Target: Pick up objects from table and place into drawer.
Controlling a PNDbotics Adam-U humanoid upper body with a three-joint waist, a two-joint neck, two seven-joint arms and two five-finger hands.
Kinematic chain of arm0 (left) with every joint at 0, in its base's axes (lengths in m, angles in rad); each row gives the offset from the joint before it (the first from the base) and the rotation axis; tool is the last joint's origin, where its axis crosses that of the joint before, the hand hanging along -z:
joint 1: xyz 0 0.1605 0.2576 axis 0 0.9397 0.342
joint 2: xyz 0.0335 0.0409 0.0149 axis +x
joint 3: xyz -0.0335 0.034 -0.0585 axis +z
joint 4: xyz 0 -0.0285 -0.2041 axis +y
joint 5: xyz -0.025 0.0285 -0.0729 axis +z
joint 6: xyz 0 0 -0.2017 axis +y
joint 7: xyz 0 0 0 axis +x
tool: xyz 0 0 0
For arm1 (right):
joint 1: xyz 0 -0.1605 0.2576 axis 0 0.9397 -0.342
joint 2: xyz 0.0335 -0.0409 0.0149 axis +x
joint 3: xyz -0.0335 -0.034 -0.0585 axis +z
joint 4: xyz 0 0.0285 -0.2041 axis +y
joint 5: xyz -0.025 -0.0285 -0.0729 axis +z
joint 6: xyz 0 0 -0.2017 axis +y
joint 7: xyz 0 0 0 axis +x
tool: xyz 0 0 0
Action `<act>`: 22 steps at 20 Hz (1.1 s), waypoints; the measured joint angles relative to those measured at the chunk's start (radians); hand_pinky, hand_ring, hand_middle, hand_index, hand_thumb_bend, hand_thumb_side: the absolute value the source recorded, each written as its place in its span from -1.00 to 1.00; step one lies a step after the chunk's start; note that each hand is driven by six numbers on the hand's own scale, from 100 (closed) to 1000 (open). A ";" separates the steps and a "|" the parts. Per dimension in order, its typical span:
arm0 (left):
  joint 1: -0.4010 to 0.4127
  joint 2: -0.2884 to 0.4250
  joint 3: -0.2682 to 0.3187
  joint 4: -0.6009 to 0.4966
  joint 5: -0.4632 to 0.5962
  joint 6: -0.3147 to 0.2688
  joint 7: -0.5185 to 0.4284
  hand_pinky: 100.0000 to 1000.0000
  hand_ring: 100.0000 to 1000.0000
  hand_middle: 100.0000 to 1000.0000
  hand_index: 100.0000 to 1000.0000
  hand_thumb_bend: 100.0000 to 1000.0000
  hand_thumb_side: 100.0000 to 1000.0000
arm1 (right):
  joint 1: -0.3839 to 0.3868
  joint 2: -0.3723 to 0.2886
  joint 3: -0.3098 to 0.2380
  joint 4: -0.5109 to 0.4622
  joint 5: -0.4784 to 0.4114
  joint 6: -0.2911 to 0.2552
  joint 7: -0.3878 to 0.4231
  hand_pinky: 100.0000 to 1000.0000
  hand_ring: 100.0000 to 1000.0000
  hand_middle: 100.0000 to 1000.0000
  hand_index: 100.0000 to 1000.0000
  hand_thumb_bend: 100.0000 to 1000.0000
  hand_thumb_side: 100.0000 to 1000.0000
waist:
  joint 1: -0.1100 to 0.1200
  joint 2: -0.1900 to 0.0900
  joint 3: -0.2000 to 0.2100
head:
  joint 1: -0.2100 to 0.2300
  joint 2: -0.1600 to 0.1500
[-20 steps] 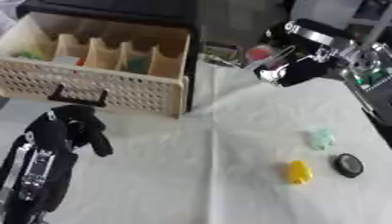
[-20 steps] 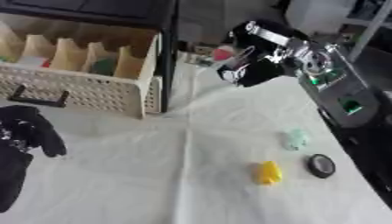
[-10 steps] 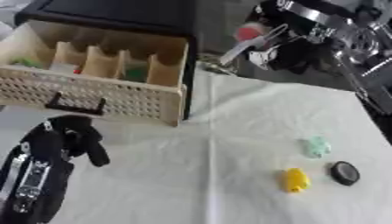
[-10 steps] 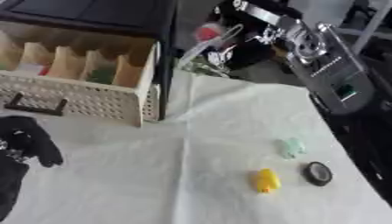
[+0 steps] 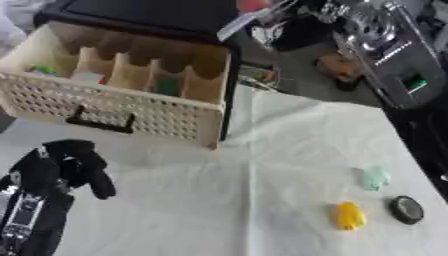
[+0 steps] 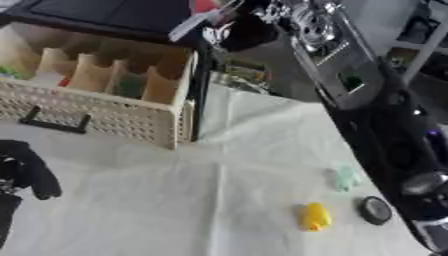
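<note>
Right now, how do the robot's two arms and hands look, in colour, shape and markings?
The left hand is matte black, with thick rounded fingers; its forearm carries a narrow silver panel. The right arm is a boxy grey casing with round silver joint parts and a small green mark, turning glossy black lower down. The right hand is too blurred to describe.

A robotics lab or test bench is suggested rather than a home. A table covered with a creased white cloth (image 5: pixel 262 200) is seen, laid out as a staged work surface. At about ten o'clock a cream perforated drawer (image 5: pixel 122 107) with dividers is pulled out of a black cabinet (image 5: pixel 149 12). Beyond the table's far edge, toward twelve o'clock, a grey floor (image 5: pixel 306 75) with blurred clutter is visible. At two o'clock, shelving is glimpsed in the right eye view.
</note>
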 measured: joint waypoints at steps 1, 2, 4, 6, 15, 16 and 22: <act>-0.004 0.000 -0.001 0.000 0.000 0.000 -0.001 -0.27 -0.35 -0.05 0.39 -1.00 0.23 | -0.007 0.010 -0.003 0.008 0.005 -0.003 -0.011 -0.64 -0.20 -0.92 -0.05 -0.95 -1.00 | -0.002 0.001 0.007 | -0.005 -0.004; -0.007 0.000 -0.002 0.000 0.000 0.000 -0.003 -0.27 -0.35 -0.05 0.39 -1.00 0.23 | -0.015 0.021 -0.004 0.016 0.010 -0.005 -0.023 -0.64 -0.20 -0.92 -0.05 -0.95 -1.00 | -0.004 0.002 0.015 | -0.011 -0.005; -0.010 -0.001 -0.008 0.000 0.001 0.001 -0.008 -0.27 -0.35 -0.05 0.39 -1.00 0.22 | -0.031 0.045 -0.006 0.034 0.019 -0.011 -0.048 -0.64 -0.20 -0.91 -0.05 -0.94 -1.00 | -0.006 0.005 0.027 | -0.024 -0.008; -0.015 -0.001 -0.014 0.000 0.001 0.003 -0.014 -0.27 -0.35 -0.05 0.39 -1.00 0.21 | -0.041 0.067 -0.009 0.052 0.030 -0.019 -0.072 -0.63 -0.20 -0.90 -0.05 -0.94 -1.00 | -0.007 0.008 0.036 | -0.040 -0.012; -0.028 -0.002 -0.026 0.000 0.009 0.010 -0.032 -0.27 -0.35 -0.05 0.39 -1.00 0.21 | -0.071 0.130 -0.008 0.101 0.067 -0.048 -0.158 -0.59 -0.18 -0.87 -0.03 -0.91 -1.00 | -0.015 0.018 0.055 | -0.074 -0.026; -0.030 -0.002 -0.026 0.000 0.010 0.012 -0.034 -0.27 -0.35 -0.05 0.39 -1.00 0.21 | -0.071 0.133 -0.006 0.105 0.069 -0.051 -0.165 -0.57 -0.17 -0.87 -0.02 -0.86 -0.98 | -0.017 0.019 0.055 | -0.074 -0.029; -0.033 -0.003 -0.031 0.000 0.012 0.018 -0.039 -0.27 -0.35 -0.06 0.39 -1.00 0.22 | -0.072 0.155 0.012 0.126 0.098 -0.075 -0.175 -0.34 -0.05 -0.76 0.18 -0.26 -0.64 | -0.022 0.019 0.061 | -0.073 -0.029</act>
